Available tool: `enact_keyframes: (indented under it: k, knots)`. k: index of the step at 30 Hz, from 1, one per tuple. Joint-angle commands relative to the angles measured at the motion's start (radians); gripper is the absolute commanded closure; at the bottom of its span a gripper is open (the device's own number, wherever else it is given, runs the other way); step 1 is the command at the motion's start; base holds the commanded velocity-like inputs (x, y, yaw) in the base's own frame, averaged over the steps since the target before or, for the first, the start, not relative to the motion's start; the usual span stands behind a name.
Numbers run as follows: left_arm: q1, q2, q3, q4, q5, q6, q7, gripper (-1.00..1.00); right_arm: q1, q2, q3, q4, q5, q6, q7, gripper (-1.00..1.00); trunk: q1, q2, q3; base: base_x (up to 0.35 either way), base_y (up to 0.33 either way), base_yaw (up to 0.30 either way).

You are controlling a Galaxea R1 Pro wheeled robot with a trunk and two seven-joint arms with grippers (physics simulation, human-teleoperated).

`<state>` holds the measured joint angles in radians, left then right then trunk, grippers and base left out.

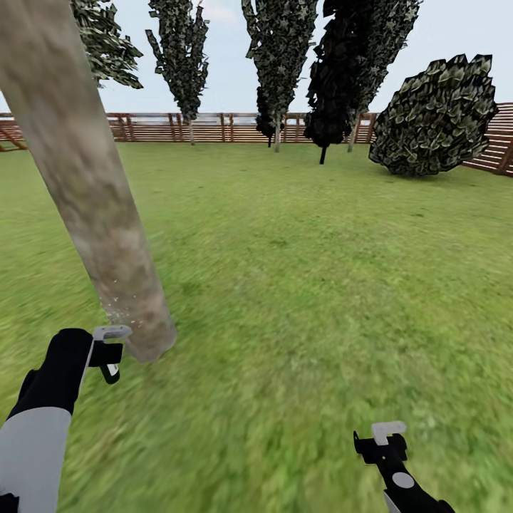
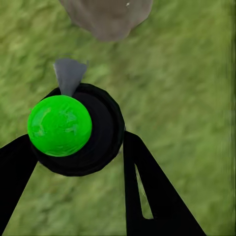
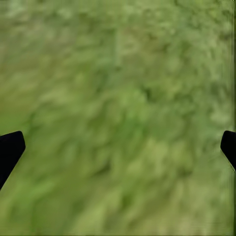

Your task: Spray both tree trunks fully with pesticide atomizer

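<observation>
At the left of the head view the left gripper hangs low over the lawn, just beside the foot of a thick, mottled grey-brown tree trunk that leans up and out of the top left corner. The left wrist view shows its fingers clamped on the atomizer, a black round body with a bright green cap and a grey nozzle; the nozzle points toward the base of the trunk, which stands near it on the grass without touching it. A few pale specks dot the bark low on the trunk in the head view. Further right, open grass runs back to a brown slatted fence, with narrow dark trees standing in front of it and a round leafy bush at the far right. At the lower right the right gripper hovers over the grass, holding nothing; in the right wrist view its fingers sit at opposite edges of the picture, wide apart, with blurred lawn between them.
</observation>
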<state>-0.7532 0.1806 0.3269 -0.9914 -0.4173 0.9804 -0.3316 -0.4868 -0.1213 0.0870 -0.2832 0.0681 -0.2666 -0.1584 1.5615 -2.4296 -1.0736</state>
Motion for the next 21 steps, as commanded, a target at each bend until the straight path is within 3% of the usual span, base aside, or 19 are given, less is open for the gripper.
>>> enact_keyframes:
  k: [1, 6, 12, 21]
  knots:
    - [-0.001, 0.000, 0.001, -0.002, -0.011, 0.003, -0.010, 1.00, -0.001, -0.001, 0.008, 0.001, 0.007, 0.001, -0.010, -1.00, 0.000, 0.000, -0.001, 0.202, -0.201, 0.000]
    - [0.004, 0.000, 0.001, -0.035, -0.011, 0.004, -0.010, 1.00, -0.001, -0.001, 0.008, 0.001, 0.007, 0.001, -0.010, -1.00, 0.000, 0.000, -0.001, 0.091, -0.246, 0.000]
    - [0.003, 0.000, 0.001, -0.038, -0.011, 0.004, -0.010, 1.00, -0.001, 0.000, 0.008, 0.001, 0.007, 0.001, -0.010, -1.00, 0.000, 0.000, -0.001, -0.072, -0.273, 0.012]
    - [0.002, 0.001, 0.002, -0.038, -0.013, 0.003, -0.009, 1.00, -0.001, 0.000, 0.009, 0.001, 0.007, 0.000, -0.010, -1.00, 0.000, 0.000, -0.001, -0.046, -0.274, 0.239]
